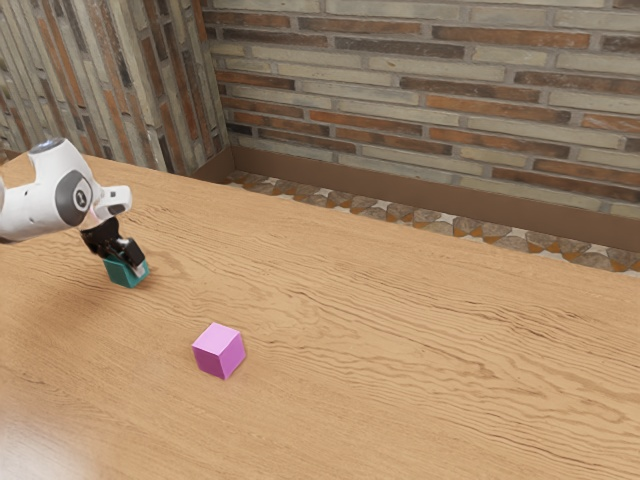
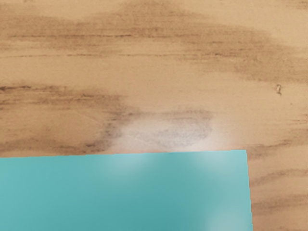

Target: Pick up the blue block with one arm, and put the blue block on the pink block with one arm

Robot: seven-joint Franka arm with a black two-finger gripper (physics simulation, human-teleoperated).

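Observation:
The blue block (image 1: pixel 130 273), teal in colour, is at the exterior view's left side of the wooden table (image 1: pixel 400 330). My black gripper (image 1: pixel 120 258) comes down onto it from above and is shut on it, one finger on each side. I cannot tell whether the block rests on the wood or hangs just above it. In the wrist view the blue block (image 2: pixel 125 192) is a large teal slab right under my hand, with wood grain beyond it. The pink block (image 1: pixel 219 350) sits alone on the table, to the right of the gripper and nearer the front edge.
A brick wall (image 1: pixel 420 90) runs behind the table, with a brown ledge and a row of stones (image 1: pixel 420 215) at its foot. Bare wood stretches between the two blocks and across the exterior view's right.

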